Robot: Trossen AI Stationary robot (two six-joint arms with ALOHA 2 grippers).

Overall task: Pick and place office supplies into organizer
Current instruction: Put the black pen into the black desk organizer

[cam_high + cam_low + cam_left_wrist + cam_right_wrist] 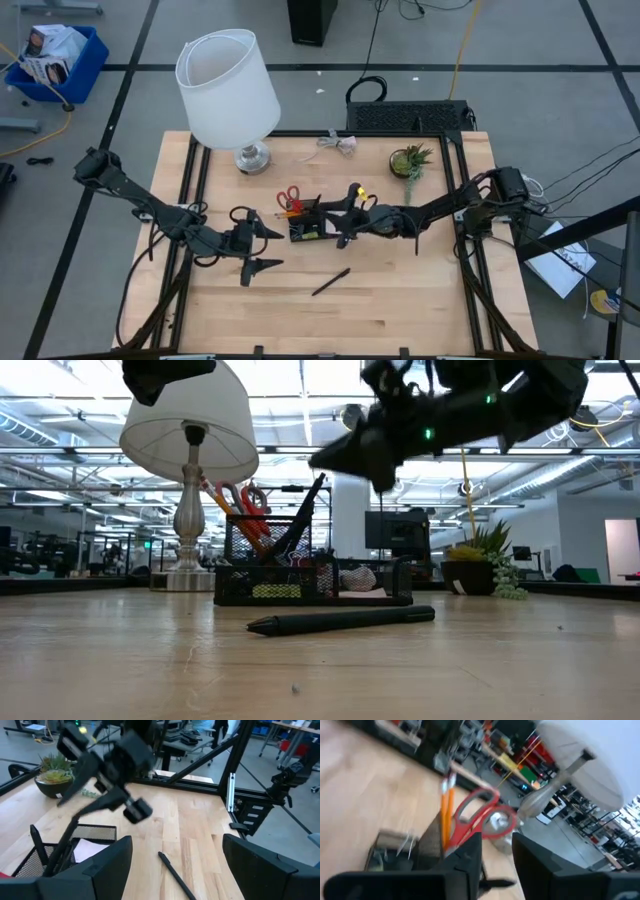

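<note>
While most supplies already sit in organizer [305, 228], high view: one black pen [330, 281] left on desk [400, 300]; my right hand [345, 232] over organizer, grip unclear; my left hand [262, 247] spread, empty. Low view: pen [340, 620] lies before organizer [310, 575]. Right wrist: scissors [480, 817], pencils [446, 812] inside.

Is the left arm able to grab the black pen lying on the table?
Probably yes. The left gripper is open and empty, and the black pen lies alone on bare wood nearby. The organizer and the right gripper sit farther back, out of the way.
</note>
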